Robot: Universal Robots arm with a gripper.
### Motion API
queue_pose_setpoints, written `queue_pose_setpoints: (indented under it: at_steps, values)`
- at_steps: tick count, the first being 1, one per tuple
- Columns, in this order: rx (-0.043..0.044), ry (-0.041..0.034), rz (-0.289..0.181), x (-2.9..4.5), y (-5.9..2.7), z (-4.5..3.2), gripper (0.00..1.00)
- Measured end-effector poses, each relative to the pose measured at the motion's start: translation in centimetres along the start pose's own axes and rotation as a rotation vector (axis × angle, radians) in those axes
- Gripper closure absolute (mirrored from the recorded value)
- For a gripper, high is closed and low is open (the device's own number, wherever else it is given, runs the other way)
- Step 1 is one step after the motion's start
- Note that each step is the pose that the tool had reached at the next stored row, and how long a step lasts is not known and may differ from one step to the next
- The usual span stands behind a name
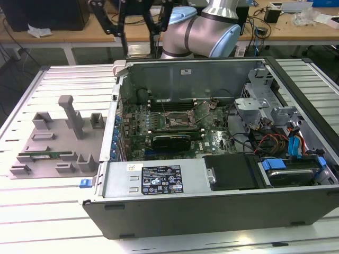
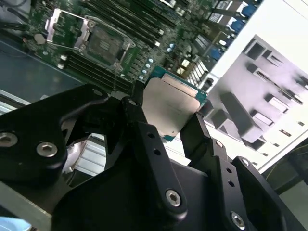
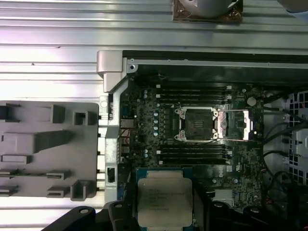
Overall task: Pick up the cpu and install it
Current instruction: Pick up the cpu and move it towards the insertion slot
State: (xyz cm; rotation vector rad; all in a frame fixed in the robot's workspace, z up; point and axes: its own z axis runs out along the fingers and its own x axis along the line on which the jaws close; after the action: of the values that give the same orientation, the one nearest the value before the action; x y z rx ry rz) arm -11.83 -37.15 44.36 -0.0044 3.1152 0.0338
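While the claw (image 2: 166, 120) hovers, the cpu (image 2: 169, 101) sits clamped inside.

Seen in the first wrist view, the cpu (image 3: 164, 202) is a flat square chip with a silvery metal lid (faint print runs across it) and a thin green rim. It is held in the air, level and lid-side toward the camera. The gripper (image 3: 164, 206) clamps it by two opposite edges, well apart from the open socket (image 3: 198, 122) on the motherboard.
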Motion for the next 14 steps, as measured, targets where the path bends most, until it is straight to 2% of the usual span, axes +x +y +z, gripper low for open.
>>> queue_pose_setpoints:
  at_steps: [1,4,7,12,14]
  values:
    - [0.0000,0.0001,0.000,-0.39,0.00,0.01,0.45]
    - [-0.0001,0.0003,0.000,-3.28,-0.01,0.09,0.45]
    - [-0.0001,0.0004,0.000,-4.61,-0.02,0.12,0.45]
    - [-0.0002,0.0002,0.000,-4.72,-0.01,0.14,0.45]
    - [0.0001,0.0026,0.000,-4.88,-0.02,0.51,0.45]
